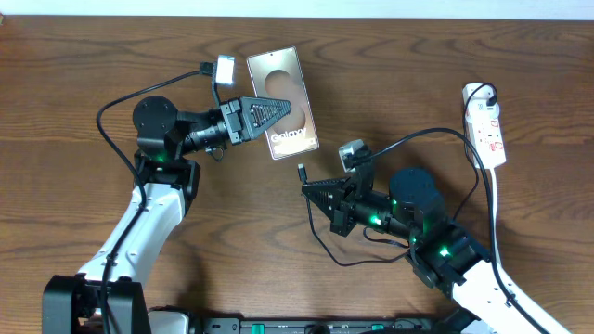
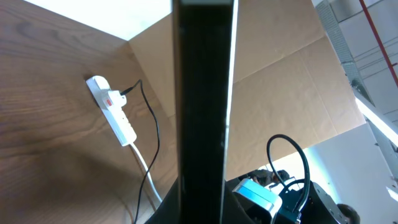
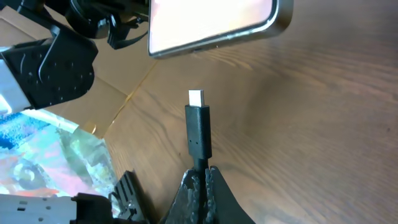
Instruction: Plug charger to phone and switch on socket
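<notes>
The phone shows its grey-gold face with "Galaxy" lettering, lifted at the back centre, and my left gripper is shut on it. In the left wrist view the phone appears edge-on as a dark upright bar. My right gripper is shut on the charger just behind its connector. In the right wrist view the charger's connector points at the phone's lower edge, a short gap away. The socket lies at the far right, a white plug in its far end.
The socket's white cord runs toward the front edge beside my right arm. Thin black cable trails from the socket across the wood. Brown cardboard stands beyond the table.
</notes>
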You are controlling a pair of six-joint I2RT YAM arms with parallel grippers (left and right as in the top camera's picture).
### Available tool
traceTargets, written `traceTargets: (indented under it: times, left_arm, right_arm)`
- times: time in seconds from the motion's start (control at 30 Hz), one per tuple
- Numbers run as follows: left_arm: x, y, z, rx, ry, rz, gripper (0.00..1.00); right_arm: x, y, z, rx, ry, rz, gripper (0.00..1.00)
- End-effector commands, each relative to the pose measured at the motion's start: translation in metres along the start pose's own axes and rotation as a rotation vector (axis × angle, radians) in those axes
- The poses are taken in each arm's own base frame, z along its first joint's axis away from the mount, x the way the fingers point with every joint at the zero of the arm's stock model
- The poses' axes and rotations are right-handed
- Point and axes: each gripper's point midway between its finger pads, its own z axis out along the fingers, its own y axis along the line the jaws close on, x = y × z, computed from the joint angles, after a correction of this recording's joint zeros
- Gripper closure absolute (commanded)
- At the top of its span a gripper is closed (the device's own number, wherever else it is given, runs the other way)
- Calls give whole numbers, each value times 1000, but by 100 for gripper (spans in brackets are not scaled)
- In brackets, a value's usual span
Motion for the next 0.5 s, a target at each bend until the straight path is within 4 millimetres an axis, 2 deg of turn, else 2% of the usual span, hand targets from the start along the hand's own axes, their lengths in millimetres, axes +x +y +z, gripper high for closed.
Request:
traceTargets:
  times: [0.0, 0.47]
  left_arm:
    - [-5, -11, 1, 15, -8, 56, 93]
    - [-3, -12, 2, 19, 2, 38, 93]
  right_arm:
    - [-8, 3, -1, 1, -31, -4, 99]
    - [-15, 1, -1, 20, -63, -11, 99]
